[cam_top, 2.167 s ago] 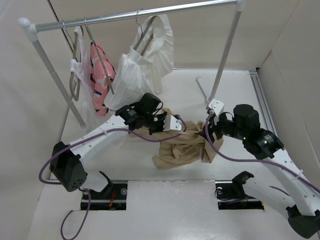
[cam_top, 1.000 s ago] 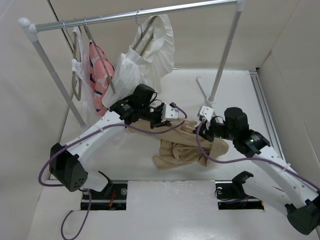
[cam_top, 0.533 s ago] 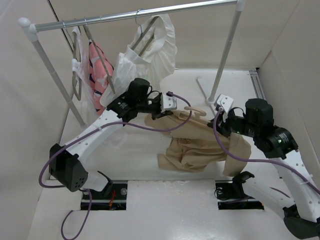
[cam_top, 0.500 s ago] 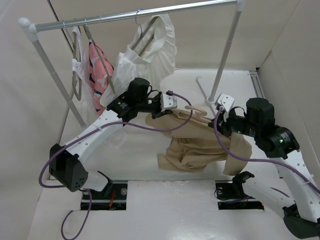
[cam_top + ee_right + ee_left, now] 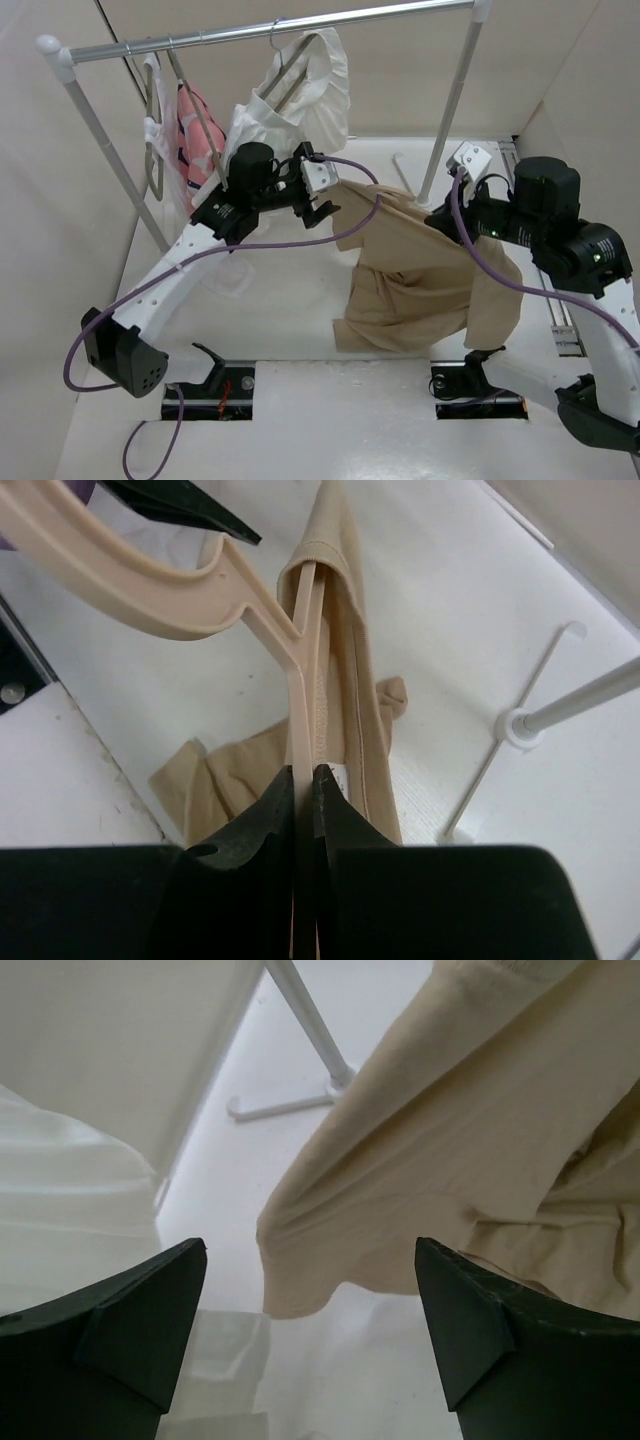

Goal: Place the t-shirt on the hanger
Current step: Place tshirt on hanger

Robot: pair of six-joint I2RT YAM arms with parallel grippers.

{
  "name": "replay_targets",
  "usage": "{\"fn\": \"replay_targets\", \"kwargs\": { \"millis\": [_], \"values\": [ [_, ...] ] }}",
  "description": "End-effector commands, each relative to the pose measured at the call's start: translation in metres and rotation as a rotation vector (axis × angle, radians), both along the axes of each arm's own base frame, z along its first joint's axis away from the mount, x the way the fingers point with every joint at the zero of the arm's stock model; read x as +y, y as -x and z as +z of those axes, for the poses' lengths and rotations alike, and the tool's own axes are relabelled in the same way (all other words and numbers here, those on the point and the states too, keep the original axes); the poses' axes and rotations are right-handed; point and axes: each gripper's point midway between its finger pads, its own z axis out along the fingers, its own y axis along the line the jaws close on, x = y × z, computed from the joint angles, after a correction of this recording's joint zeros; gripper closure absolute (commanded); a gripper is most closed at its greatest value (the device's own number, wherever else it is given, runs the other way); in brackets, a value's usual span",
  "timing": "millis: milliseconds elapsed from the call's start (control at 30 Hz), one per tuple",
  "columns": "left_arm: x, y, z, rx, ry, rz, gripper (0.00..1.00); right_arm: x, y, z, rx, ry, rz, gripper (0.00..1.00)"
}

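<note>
While left pincer (image 5: 310,1250) wide, t-shirt (image 5: 450,1130) edge free between.

Bright, even overhead light, soft faint shadows, mild white glare, wrist close-ups slightly blurred

A robot lab booth: plain white panel walls (image 5: 400,80) enclose a table (image 5: 300,410) with a garment rail (image 5: 220,36).

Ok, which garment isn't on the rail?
The plain tan t-shirt, on the peach plastic hanger the right gripper holds; the white pleated garment and pink patterned one hang there.
</note>
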Motion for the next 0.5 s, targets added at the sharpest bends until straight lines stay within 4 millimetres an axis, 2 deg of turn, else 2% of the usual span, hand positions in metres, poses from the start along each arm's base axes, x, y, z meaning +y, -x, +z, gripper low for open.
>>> {"fn": "replay_targets", "kwargs": {
  "millis": [0, 67, 133, 200, 233, 267, 367, 467],
  "values": [
    [0.006, 0.016, 0.049, -0.112, 0.124, -0.016, 0.16, -0.01, -0.001, 0.038, -0.101, -0.055, -0.055, 1.0],
    [0.009, 0.011, 0.046, -0.15, 0.111, 0.003, 0.1, 0.003, 0.009, 0.048, -0.132, -0.107, 0.034, 1.0],
    [0.014, 0.006, 0.046, -0.183, 0.098, 0.038, 0.06, 0.005, 0.018, 0.05, -0.152, -0.11, 0.074, 1.0],
    [0.025, -0.007, 0.046, -0.198, 0.09, 0.113, 0.05, 0.0, 0.028, 0.041, -0.123, -0.085, 0.079, 1.0],
    [0.024, -0.007, 0.043, -0.178, 0.103, 0.118, 0.0, -0.003, 0.03, 0.036, -0.113, -0.076, 0.069, 1.0],
    [0.027, -0.012, 0.04, -0.17, 0.097, 0.13, 0.0, -0.004, 0.032, 0.033, -0.117, -0.069, 0.072, 1.0],
    [0.021, -0.006, 0.036, -0.165, 0.097, 0.081, 0.0, 0.001, 0.043, 0.024, -0.1, -0.08, 0.13, 1.0],
    [0.007, 0.025, 0.036, -0.2, 0.075, -0.129, 0.0, 0.003, 0.044, 0.012, -0.073, -0.076, 0.141, 1.0]
  ]
}}
